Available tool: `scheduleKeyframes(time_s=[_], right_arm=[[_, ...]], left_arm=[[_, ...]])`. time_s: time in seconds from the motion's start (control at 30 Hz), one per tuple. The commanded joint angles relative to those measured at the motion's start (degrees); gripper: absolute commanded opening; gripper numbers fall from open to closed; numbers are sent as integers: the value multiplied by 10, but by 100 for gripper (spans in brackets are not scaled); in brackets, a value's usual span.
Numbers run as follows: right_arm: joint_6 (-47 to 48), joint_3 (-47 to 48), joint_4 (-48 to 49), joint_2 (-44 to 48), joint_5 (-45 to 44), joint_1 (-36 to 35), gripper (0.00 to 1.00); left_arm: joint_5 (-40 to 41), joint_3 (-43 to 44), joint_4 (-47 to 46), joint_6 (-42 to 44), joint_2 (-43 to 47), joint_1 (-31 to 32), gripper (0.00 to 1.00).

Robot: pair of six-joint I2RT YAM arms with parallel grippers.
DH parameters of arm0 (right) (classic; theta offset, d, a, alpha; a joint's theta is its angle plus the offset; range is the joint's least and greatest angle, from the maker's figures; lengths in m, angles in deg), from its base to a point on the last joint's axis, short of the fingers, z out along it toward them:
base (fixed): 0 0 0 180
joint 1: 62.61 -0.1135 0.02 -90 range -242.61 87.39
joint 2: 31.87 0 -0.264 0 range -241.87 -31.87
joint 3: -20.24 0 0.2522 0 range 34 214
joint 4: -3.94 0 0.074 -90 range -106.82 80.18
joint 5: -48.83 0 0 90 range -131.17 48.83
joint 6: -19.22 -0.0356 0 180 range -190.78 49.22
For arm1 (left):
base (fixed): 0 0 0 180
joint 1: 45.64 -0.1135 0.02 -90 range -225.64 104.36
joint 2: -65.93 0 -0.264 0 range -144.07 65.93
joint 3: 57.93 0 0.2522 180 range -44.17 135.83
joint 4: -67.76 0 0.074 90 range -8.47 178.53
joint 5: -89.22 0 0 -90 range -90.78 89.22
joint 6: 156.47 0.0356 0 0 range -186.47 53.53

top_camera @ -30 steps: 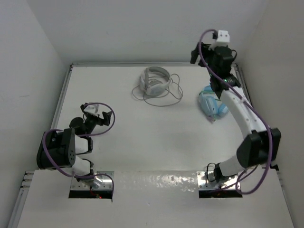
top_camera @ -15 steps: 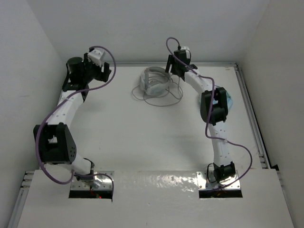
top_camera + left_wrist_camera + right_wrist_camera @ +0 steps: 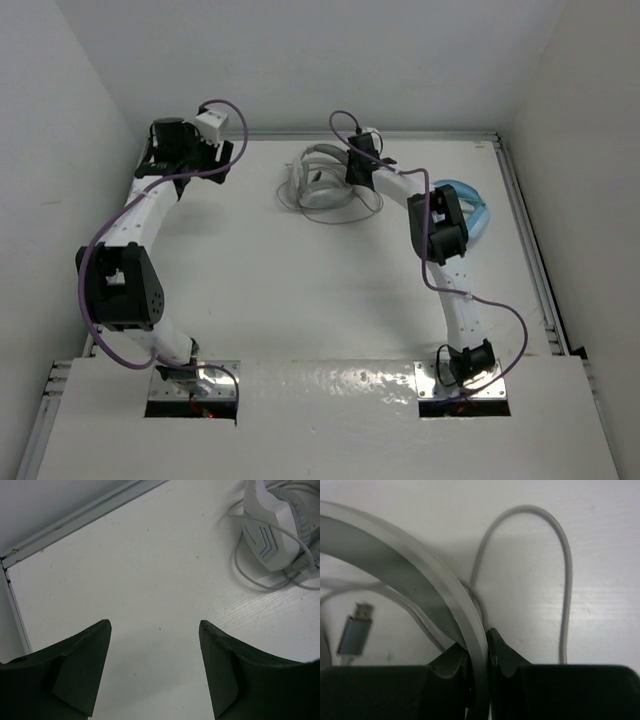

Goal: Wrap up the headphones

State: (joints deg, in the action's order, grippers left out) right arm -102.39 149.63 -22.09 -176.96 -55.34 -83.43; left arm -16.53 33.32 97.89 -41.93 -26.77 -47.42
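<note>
The white and grey headphones (image 3: 322, 183) lie on the table (image 3: 300, 290) just short of the middle of the far rail (image 3: 260, 136), with their thin cable (image 3: 566, 580) in loose loops around them. The right gripper (image 3: 479, 655) is clamped on the headband (image 3: 410, 565), its two fingers pinching the thin edge of the arc. The USB plug (image 3: 356, 627) lies free under the band.

The left gripper (image 3: 152, 630) hangs near the left end of the same rail, fingers apart and holding nothing. From there one ear cup (image 3: 265, 545) shows off to its side. A pair of light blue headphones (image 3: 478, 205) sits nearer the rail's right end, partly hidden by the right arm.

The set looks light. The band seems a stiff, springy hoop, so it makes the steadiest hold, though its smooth plastic could slip or twist in a narrow pinch. The padded cups would likely give under pressure and are a poorer grip. The cable appears limp and thin, apt to snag on the band or slide out of a grasp. It is probably best taken near the plug, where there is something solid to hold.
</note>
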Motion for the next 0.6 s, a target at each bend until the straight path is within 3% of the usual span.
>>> scheduleKeyframes(time_s=[0.0,0.13,0.23,0.37,0.57], right_arm=[[99,-85,57,89,27,-12,0],[214,-250,177,252,111,-41,0],[280,-319,212,327,105,-84,0],[297,-320,186,345,86,-127,0],[305,-313,189,353,96,-184,0]], left_arm=[[-29,18,29,45,35,10,69],[-77,33,78,105,52,27,70],[-68,42,117,137,64,62,72],[-53,28,126,150,78,113,75],[-61,-23,69,99,83,143,76]])
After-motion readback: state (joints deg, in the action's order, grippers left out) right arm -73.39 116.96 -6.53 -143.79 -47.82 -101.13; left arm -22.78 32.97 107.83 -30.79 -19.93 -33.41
